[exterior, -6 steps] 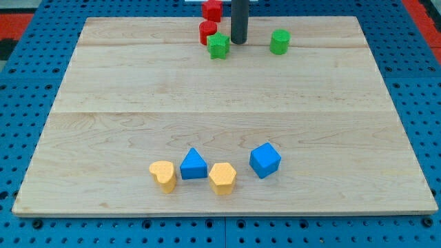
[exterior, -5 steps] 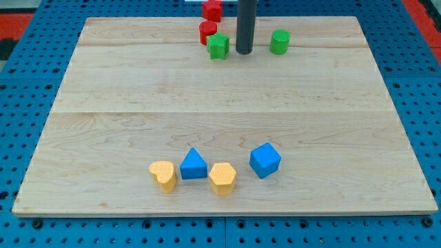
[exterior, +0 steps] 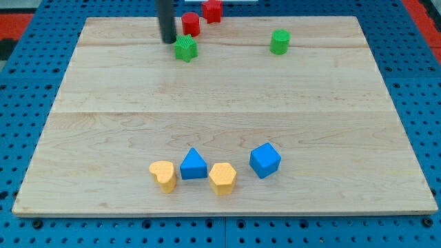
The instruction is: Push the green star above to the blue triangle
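The green star (exterior: 185, 48) lies near the view's top, left of centre on the wooden board (exterior: 220, 89). My tip (exterior: 167, 40) stands just left of it and slightly higher in the view, close to touching. The blue triangle (exterior: 193, 164) sits near the view's bottom, between two yellow blocks, far below the star.
A red cylinder (exterior: 190, 24) stands just above the star, and a red block (exterior: 212, 10) sits at the board's top edge. A green cylinder (exterior: 280, 42) is at the top right. A yellow heart (exterior: 164, 175), a yellow hexagon (exterior: 222, 178) and a blue cube (exterior: 264, 160) flank the triangle.
My tip has crossed from the star's right side to its left. The green star and the red cylinder have shifted left, the cylinder also slightly up.
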{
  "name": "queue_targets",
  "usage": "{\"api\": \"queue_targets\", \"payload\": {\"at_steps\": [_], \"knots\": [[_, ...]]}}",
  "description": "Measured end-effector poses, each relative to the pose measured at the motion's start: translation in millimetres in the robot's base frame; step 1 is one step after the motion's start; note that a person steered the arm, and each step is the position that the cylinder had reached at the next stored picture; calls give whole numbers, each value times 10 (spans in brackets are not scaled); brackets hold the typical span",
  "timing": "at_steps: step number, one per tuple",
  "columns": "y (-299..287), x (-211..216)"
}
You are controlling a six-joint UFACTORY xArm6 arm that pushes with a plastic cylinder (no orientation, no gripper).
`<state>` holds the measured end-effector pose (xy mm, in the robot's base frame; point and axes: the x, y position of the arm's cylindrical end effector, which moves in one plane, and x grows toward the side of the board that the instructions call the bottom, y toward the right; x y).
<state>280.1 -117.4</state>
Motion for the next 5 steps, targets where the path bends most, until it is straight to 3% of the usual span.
{"api": "queue_targets", "payload": {"at_steps": [1, 2, 3, 4, 5], "knots": [[240, 378], [-194, -163], [138, -387], [604, -28], [1016, 639]]}}
